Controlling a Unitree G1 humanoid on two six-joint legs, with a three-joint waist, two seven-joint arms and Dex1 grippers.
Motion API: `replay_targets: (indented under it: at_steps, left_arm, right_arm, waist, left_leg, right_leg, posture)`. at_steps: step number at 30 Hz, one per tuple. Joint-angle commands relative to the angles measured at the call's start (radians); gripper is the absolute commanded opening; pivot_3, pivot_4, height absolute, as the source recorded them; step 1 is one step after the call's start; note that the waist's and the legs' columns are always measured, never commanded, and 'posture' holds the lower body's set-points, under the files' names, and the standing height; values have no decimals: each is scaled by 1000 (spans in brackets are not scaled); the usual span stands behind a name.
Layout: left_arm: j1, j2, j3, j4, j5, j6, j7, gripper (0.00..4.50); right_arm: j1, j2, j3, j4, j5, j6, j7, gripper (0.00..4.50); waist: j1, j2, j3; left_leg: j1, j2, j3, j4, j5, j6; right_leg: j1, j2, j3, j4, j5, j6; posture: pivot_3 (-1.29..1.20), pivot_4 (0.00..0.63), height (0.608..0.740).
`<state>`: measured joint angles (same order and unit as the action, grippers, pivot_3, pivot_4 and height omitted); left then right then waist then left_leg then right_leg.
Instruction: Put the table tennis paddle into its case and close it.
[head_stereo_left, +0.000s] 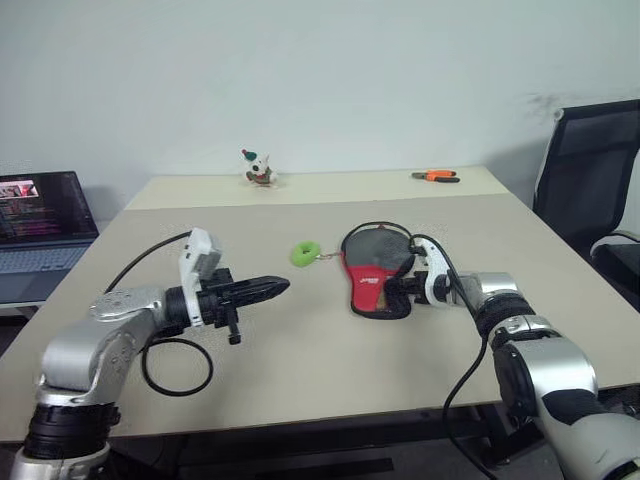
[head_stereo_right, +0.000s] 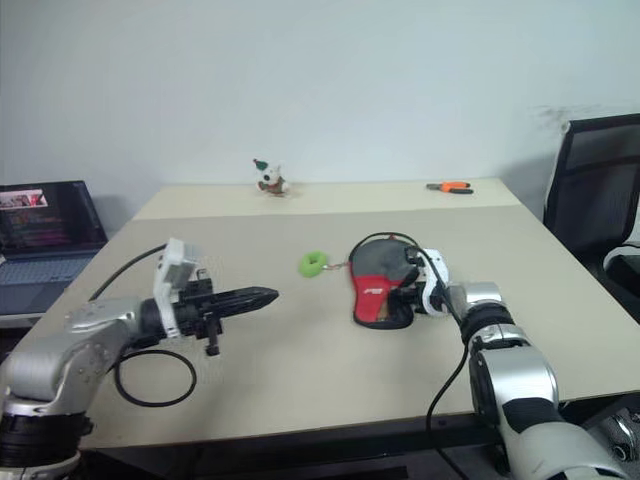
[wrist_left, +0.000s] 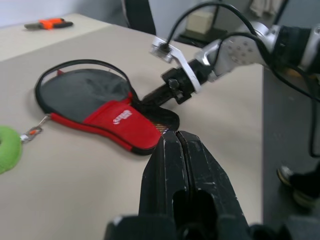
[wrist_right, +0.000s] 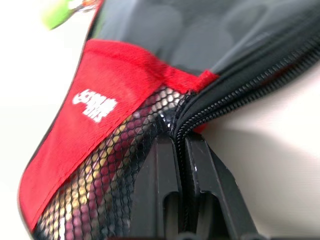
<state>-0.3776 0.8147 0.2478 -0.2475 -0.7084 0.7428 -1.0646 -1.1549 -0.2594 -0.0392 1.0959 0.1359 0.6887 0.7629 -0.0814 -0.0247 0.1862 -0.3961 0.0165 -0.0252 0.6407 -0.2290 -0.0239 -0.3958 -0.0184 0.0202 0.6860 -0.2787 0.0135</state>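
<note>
The case (head_stereo_left: 375, 265) lies flat at the table's centre right, black with a red panel (wrist_left: 117, 117) and a green ring pull (head_stereo_left: 304, 253) trailing to its left. The paddle sits inside; its pale, reddish-striped handle (wrist_right: 85, 200) shows through the mesh pocket. My right gripper (head_stereo_left: 392, 287) is at the case's narrow handle end, its fingers (wrist_right: 165, 165) shut on the zip edge, whose teeth run into the seam between them. My left gripper (head_stereo_left: 280, 287) hovers shut and holds nothing, a hand's width left of the case, pointing toward it.
Orange-handled pliers (head_stereo_left: 436, 176) and a small toy figure (head_stereo_left: 259, 169) lie near the table's far edge. A laptop (head_stereo_left: 40, 215) sits off to the left, a black chair (head_stereo_left: 590, 170) at the right. A black cable loop (head_stereo_left: 175, 365) rests under my left arm.
</note>
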Motion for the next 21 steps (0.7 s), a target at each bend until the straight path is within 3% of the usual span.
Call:
replay_targets:
  at_steps: [1, 7, 13, 21]
  left_arm:
    - [57, 43, 24, -80, -55, 26, -38, 0]
    - [158, 89, 40, -150, -92, 42, -63, 0]
    - [209, 64, 27, -211, -130, 53, -16, 0]
    - [213, 72, 13, -205, -137, 50, -11, 0]
  right_arm:
    - [43, 37, 61, -191, 34, 140, 106, 12]
    - [217, 53, 103, -599, 108, 404, 85, 12]
    - [456, 75, 80, -1049, 197, 683, -37, 12]
    - [606, 23, 3, -1290, 265, 859, -128, 12]
  waist:
    - [-3, 0, 0]
    - [0, 0, 0]
    - [3, 0, 0]
    - [28, 0, 0]
  left_leg:
    - [-1, 1, 0, -1, 0, 0]
    - [-6, 1, 0, -1, -1, -1]
    - [-7, 2, 0, -2, -1, -1]
    - [-7, 1, 0, -2, -1, -1]
  right_leg:
    - [-1, 0, 0, -1, 0, 0]
    - [-7, 0, 0, -2, 0, 0]
    - [-8, 0, 0, -2, 0, 0]
    - [-8, 1, -1, -3, -1, 0]
  posture:
    - [0, 150, 740]
    - [0, 150, 740]
    - [0, 150, 740]
    - [0, 150, 740]
